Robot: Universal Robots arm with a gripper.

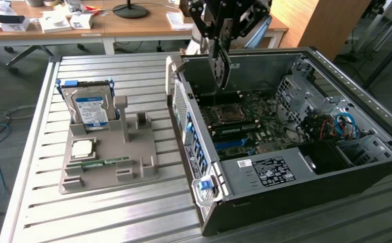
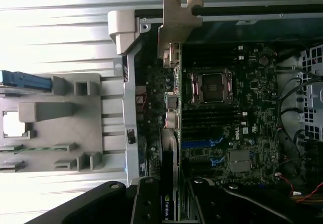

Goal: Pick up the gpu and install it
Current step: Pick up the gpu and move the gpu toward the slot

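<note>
- Nearest in the exterior view is the open computer case (image 1: 297, 197), lying on the slatted metal worktop (image 1: 115, 217) with its motherboard (image 1: 250, 121) facing up.
- Over the far end of the case, the hand (image 1: 221, 36) is clenched on the gpu (image 1: 221, 66), grasping its upper edge.
- From this side the card hangs below the hand with its long axis about level and its thin edge toward the camera. Its lower edge shows against the case's far wall, above the far edge of the motherboard.
- On the exterior view's left, well apart from the card, a grey holder (image 1: 141, 152) carries three parts. A blue-labelled hard drive (image 1: 91, 109) stands upright at its far end. Nearer lie a square processor (image 1: 82, 148) and a narrow green memory stick (image 1: 104, 163).
- The wrist view looks along the card from the hand (image 2: 171, 191). The gpu (image 2: 169, 156) runs edge-on away from the black fingers (image 2: 146, 204), and its silver bracket (image 2: 176, 24) is at the end farthest from them.
- This view adds a green-lettered label on the card just beside the fingers, and connectors along the bracket.
- It also shows the card's line lying between the case's side wall and the processor socket (image 2: 209, 85), with blue slots (image 2: 202, 144) close beside the card.
</note>
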